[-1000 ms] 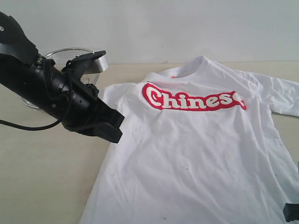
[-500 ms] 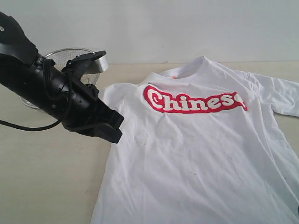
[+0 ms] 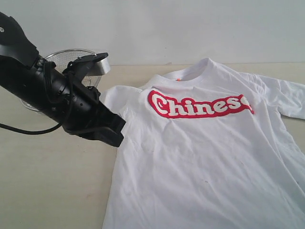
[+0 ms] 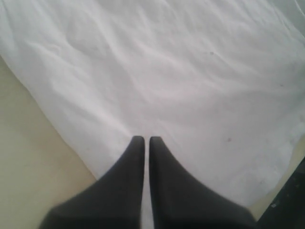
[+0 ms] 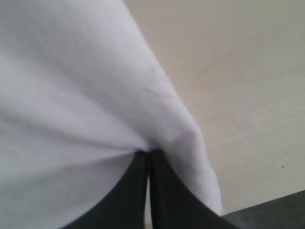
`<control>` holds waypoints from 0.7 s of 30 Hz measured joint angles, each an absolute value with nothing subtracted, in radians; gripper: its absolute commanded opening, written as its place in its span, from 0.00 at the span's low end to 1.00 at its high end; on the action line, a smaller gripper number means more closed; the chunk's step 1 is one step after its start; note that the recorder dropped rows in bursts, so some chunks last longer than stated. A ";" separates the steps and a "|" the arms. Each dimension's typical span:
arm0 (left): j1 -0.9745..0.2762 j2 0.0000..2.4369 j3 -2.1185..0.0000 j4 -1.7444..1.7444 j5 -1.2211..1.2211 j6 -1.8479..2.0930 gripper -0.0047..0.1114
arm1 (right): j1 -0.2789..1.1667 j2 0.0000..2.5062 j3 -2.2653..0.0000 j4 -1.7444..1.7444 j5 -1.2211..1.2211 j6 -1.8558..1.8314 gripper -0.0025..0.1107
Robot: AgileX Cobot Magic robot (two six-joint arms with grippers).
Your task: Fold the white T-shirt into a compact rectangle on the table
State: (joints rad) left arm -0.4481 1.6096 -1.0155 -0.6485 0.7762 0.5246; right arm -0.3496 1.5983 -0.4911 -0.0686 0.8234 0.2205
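Observation:
The white T-shirt (image 3: 205, 157) lies face up on the table (image 3: 47, 181), red "Chinese" lettering (image 3: 200, 106) across the chest and an orange neck tag (image 3: 177, 79) at the collar. My left gripper (image 3: 116, 136) hangs shut at the shirt's left edge beside the sleeve. In the left wrist view its fingers (image 4: 145, 139) are together over flat cloth (image 4: 181, 81), with no fabric seen pinched. My right gripper (image 5: 149, 152) is shut on a bunched fold of the T-shirt (image 5: 71, 95), creases radiating from its tips. It is outside the exterior view.
A steel mesh bowl (image 3: 66, 59) stands at the back left, partly behind the left arm (image 3: 43, 90). A black cable (image 3: 24, 130) trails from that arm over the table. Bare tabletop (image 5: 238, 71) lies beside the held fold.
The shirt's lower left edge has slid steadily to the right, and the lettering shifted slightly right. The dark gripper piece at the lower right has left the exterior view. The left arm stays put.

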 measured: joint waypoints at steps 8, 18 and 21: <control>-0.448 1.610 -1.015 -0.649 0.776 0.525 0.08 | -0.356 1.523 -0.519 0.034 0.785 0.105 0.02; -0.448 1.612 -1.031 -0.676 0.664 0.526 0.08 | -0.355 1.380 -0.723 0.390 0.796 -0.194 0.02; -0.448 1.651 -1.109 -0.679 0.648 0.529 0.08 | -0.322 1.428 -0.852 0.480 0.777 -0.267 0.02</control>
State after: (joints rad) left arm -0.4481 1.6515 -1.1092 -0.6791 0.6476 0.5286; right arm -0.3224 1.4279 -0.8522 0.4796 0.7775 -0.2674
